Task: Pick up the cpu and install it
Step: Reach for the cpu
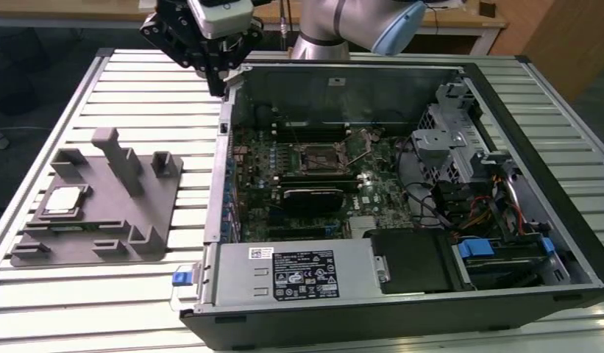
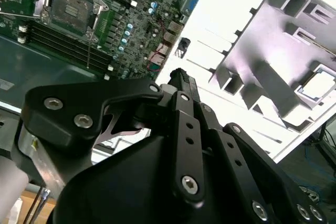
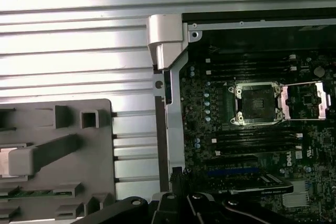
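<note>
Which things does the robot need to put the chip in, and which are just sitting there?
For the job:
- the cpu, lying on the grey holder
- the open socket
- the claw, near a corner of the computer case

Just sitting there:
- power supply box
- coloured cables
- metal table

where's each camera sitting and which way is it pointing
Exterior view: off the arm, looking down on the open case and cpu; arm and gripper show.
First wrist view: on the wrist, looking down at slatted table and socket; gripper shows.
Second wrist view: on the wrist, looking past the gripper at cpu.
Both wrist views share socket and fixture.
</note>
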`<state>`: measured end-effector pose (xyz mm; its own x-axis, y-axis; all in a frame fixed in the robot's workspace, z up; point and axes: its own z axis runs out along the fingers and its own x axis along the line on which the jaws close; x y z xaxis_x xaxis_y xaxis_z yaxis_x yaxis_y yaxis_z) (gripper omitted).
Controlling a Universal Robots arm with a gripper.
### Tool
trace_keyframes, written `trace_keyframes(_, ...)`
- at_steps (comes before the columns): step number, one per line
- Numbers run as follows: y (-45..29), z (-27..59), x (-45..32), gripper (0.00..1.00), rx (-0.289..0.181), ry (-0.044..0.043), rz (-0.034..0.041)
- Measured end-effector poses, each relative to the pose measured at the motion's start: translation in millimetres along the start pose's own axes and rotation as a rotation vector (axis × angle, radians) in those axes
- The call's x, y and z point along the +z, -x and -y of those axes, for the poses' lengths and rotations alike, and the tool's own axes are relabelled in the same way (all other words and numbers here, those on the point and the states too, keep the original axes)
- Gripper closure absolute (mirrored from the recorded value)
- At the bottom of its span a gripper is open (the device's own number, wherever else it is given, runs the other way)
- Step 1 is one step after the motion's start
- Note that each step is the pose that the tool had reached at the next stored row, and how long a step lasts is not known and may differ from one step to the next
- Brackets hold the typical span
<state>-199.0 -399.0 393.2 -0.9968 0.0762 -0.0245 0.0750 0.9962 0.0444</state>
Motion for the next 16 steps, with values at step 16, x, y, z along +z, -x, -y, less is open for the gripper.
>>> trace_keyframes(16, -42.8, 2.1, 0.9, 0.89, 0.0, 0.0, 0.0)
